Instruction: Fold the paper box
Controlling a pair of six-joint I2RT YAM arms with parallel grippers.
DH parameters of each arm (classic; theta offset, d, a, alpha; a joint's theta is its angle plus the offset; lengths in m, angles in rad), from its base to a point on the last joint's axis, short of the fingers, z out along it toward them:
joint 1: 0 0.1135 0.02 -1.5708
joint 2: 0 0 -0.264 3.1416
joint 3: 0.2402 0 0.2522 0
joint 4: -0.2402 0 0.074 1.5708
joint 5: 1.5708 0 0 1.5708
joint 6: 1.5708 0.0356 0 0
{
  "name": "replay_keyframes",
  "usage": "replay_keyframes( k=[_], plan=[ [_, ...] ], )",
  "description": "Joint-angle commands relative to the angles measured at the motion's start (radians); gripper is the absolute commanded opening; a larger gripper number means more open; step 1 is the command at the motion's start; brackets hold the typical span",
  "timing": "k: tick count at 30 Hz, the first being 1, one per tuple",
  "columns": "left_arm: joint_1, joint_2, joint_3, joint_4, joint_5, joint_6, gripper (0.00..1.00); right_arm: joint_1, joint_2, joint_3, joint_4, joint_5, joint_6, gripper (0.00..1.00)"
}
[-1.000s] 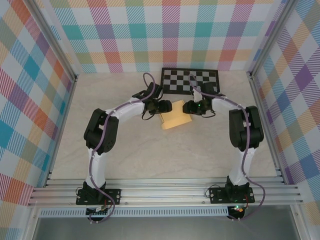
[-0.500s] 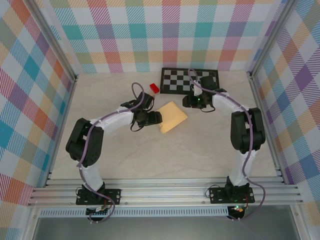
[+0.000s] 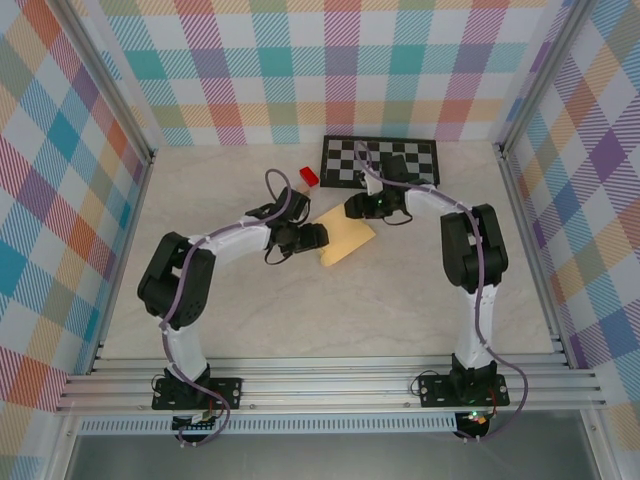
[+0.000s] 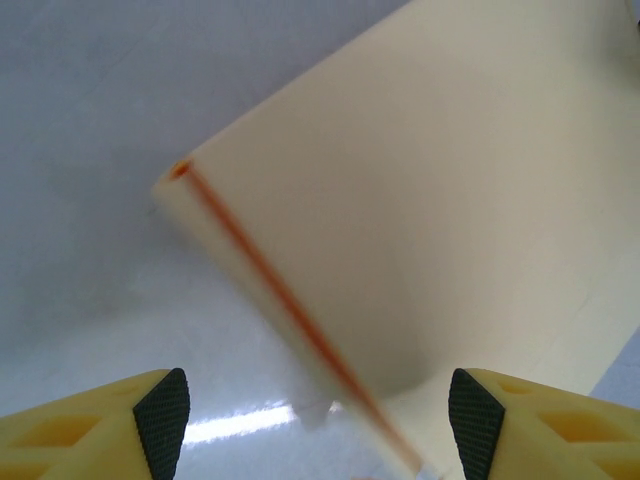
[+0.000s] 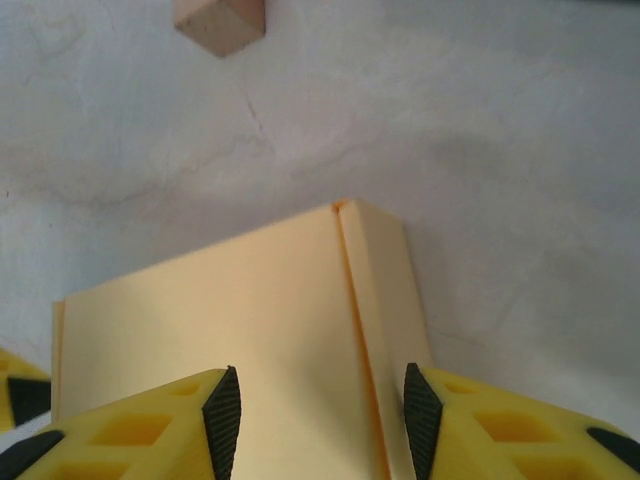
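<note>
The paper box (image 3: 347, 236) lies flat on the table as a yellow-orange folded rectangle, turned at an angle. In the left wrist view the paper box (image 4: 430, 190) looks pale, with an orange crease along its near edge. My left gripper (image 3: 316, 238) is at its left edge, open, and that edge runs between the fingertips (image 4: 165, 410) of the left gripper (image 4: 318, 420). My right gripper (image 3: 353, 208) hovers over the far corner, open. In the right wrist view the right gripper (image 5: 320, 420) straddles the creased side flap of the paper box (image 5: 220, 310) without closing on it.
A black-and-white checkerboard mat (image 3: 380, 160) lies at the back, behind the right arm. A small red block (image 3: 308, 177) sits left of it. A tan block (image 5: 220, 20) rests on the table beyond the box. Plaid walls enclose the table.
Both grippers stayed open at the box, which now lies flat and turned. The left arm pulled back left, uncovering the red block. The right gripper swung left from the box's right edge to its far corner.
</note>
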Motion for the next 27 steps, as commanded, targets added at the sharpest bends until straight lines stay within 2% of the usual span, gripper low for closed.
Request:
replay_keyframes(
  k=[1,6,10,13,15,20,27],
  plan=[
    [0.014,0.052,0.084,-0.009,0.009,0.064,0.72,0.017,-0.125,-0.115,0.053,-0.036,0.064,0.49],
    [0.018,0.104,0.16,-0.055,0.002,0.116,0.71,0.034,-0.311,-0.353,0.12,-0.016,0.183,0.49],
    [0.018,0.108,0.209,-0.121,-0.044,0.159,0.71,0.038,-0.407,-0.45,0.116,0.045,0.216,0.5],
    [0.023,0.092,0.235,-0.216,-0.137,0.184,0.71,0.037,-0.404,-0.412,0.058,0.103,0.182,0.51],
    [0.029,0.061,0.215,-0.242,-0.143,0.176,0.72,0.036,-0.362,-0.344,0.009,0.125,0.158,0.51],
    [0.03,-0.018,0.117,-0.2,-0.044,0.139,0.72,0.036,-0.264,-0.239,-0.031,0.216,0.165,0.52],
    [0.012,-0.058,0.024,-0.14,0.076,0.036,0.71,0.038,-0.2,-0.22,0.013,0.177,0.248,0.51]
  ],
)
